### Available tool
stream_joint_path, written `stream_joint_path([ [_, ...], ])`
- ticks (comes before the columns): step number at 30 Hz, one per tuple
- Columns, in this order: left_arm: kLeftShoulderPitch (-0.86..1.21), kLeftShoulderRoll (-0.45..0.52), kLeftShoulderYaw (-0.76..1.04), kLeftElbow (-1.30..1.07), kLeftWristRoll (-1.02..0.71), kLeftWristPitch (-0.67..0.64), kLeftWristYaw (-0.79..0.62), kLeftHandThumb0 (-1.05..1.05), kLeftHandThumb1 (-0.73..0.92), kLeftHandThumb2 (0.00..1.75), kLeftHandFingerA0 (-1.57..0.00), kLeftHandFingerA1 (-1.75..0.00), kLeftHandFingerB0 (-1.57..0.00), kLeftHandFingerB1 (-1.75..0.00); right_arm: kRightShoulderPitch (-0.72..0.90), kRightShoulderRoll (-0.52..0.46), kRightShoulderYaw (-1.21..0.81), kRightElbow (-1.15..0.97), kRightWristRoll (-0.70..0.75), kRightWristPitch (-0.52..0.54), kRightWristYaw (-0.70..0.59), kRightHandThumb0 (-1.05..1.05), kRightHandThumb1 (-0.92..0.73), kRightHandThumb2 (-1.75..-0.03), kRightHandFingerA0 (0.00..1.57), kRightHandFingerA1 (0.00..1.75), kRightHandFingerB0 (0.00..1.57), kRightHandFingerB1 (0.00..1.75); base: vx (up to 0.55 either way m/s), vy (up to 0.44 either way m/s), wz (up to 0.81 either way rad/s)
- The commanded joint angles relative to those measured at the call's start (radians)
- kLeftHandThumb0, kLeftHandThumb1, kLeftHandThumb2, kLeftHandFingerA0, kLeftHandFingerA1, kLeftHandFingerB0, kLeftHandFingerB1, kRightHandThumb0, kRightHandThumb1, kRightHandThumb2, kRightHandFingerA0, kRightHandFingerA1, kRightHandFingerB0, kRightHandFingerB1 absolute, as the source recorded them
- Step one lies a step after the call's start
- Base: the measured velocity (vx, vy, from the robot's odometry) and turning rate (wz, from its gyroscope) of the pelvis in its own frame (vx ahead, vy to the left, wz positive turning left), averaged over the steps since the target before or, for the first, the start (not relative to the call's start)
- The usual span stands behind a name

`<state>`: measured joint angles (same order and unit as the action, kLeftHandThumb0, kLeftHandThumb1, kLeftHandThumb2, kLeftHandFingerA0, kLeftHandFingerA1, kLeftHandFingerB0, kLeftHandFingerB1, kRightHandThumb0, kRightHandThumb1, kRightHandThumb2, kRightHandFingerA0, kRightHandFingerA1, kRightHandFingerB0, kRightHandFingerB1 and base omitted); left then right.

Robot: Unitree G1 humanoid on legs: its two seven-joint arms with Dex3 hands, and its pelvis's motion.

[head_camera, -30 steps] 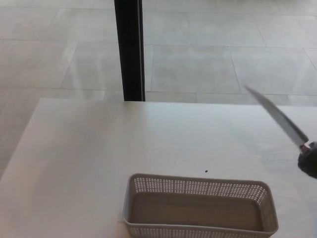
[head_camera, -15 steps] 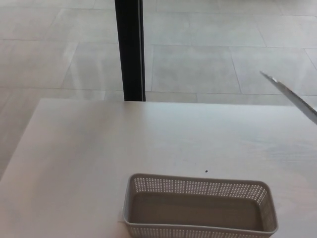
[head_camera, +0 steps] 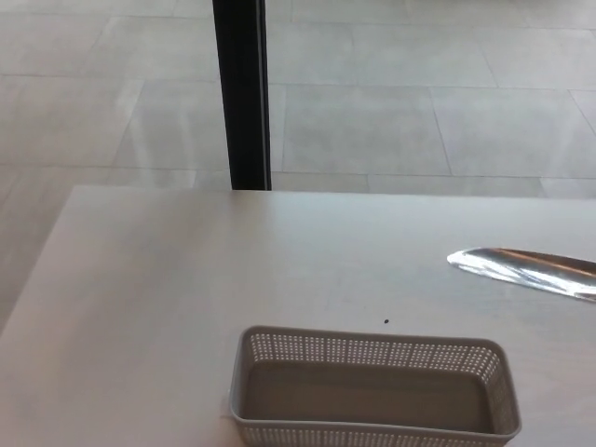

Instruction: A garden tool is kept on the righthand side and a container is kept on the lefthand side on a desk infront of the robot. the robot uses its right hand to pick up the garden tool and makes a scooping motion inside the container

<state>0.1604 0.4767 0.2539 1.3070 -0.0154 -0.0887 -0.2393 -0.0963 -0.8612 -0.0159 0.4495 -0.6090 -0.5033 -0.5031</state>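
A grey perforated plastic basket [head_camera: 372,350] sits at the near edge of the pale desk, empty inside. The shiny metal blade of the garden tool [head_camera: 526,267] reaches in from the right edge, lying nearly flat and pointing left, above and to the right of the basket. Its handle and whatever holds it are cut off by the picture's right edge. Neither of my hands shows in the head view.
The pale desk [head_camera: 186,279] fills the lower part of the picture. A black vertical post [head_camera: 240,93] stands behind its far edge. Tiled floor lies beyond. A small dark speck [head_camera: 386,322] marks the desk just behind the basket.
The blade has swung from a steep up-left tilt to nearly flat and lower, its broad face now showing. My right hand, at the right edge a second ago, has left the picture.
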Motion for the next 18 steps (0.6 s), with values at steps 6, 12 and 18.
stream_joint_path([
  [6,0.005,0.058,0.006,0.000,-0.003,-0.003,-0.004,-0.66,-0.08,1.14,-0.98,-1.07,-0.86,-0.99,-0.037,-0.266,0.145,-0.001,-0.430,-0.194,-0.475,-0.40,-0.52,-0.90,1.16,1.40,0.72,1.14,0.00,0.000,0.00],
  [12,0.003,0.062,0.007,-0.006,-0.004,0.000,-0.003,-0.66,-0.08,1.11,-1.00,-1.08,-0.87,-0.99,-0.088,-0.305,0.196,-0.027,-0.503,-0.182,-0.536,-0.24,-0.71,-0.67,0.82,1.75,0.58,1.48,0.00,0.000,0.00],
  [18,0.002,0.068,0.005,-0.014,-0.005,0.006,-0.016,-0.65,-0.08,1.13,-0.94,-1.07,-0.83,-0.99,-0.145,-0.340,0.248,-0.042,-0.578,-0.188,-0.642,-0.25,-0.69,-0.68,0.84,1.75,0.57,1.40,0.00,0.000,0.00],
])
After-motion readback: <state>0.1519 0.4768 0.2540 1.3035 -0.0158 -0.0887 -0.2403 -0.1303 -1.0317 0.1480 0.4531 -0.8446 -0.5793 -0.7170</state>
